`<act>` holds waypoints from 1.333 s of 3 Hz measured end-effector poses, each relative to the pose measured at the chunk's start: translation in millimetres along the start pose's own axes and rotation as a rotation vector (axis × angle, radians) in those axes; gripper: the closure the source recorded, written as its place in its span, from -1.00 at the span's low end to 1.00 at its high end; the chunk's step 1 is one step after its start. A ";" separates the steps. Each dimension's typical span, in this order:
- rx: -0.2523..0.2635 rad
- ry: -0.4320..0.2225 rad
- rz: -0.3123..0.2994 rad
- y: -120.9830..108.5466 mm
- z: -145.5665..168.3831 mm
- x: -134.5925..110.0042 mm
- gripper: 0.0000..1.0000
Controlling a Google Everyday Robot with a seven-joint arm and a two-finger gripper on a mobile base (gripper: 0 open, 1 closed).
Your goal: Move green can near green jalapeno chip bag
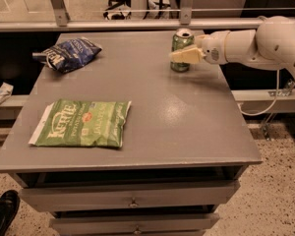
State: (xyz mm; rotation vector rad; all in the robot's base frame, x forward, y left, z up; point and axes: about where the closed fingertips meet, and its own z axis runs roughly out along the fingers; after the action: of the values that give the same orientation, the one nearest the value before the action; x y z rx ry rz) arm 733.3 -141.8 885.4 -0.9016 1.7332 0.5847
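The green can (180, 40) stands upright at the back right of the grey table (187, 117), silver top showing. My gripper (181, 56) reaches in from the right on a white arm (255, 45) and overlaps the can's front at mid height. The green jalapeno chip bag (83, 123), with white "Kettle" lettering, lies flat at the front left of the table, well apart from the can.
A dark blue chip bag (69, 53) lies at the back left of the table. A metal rail (137, 24) runs behind the table. Drawers (132, 198) sit under the front edge. A black shoe (2, 215) shows at the bottom left.
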 end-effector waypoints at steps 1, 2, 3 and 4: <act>-0.058 -0.059 0.003 26.6 0.4 -13.2 0.37; -0.114 -0.080 -0.034 60.7 -6.8 -27.9 0.83; -0.186 -0.101 -0.053 103.9 -16.7 -37.0 1.00; -0.266 -0.113 -0.048 150.3 -28.8 -36.0 1.00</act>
State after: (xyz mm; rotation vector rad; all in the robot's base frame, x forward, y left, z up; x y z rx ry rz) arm 602.3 -63.3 922.8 -1.0708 1.5505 0.8326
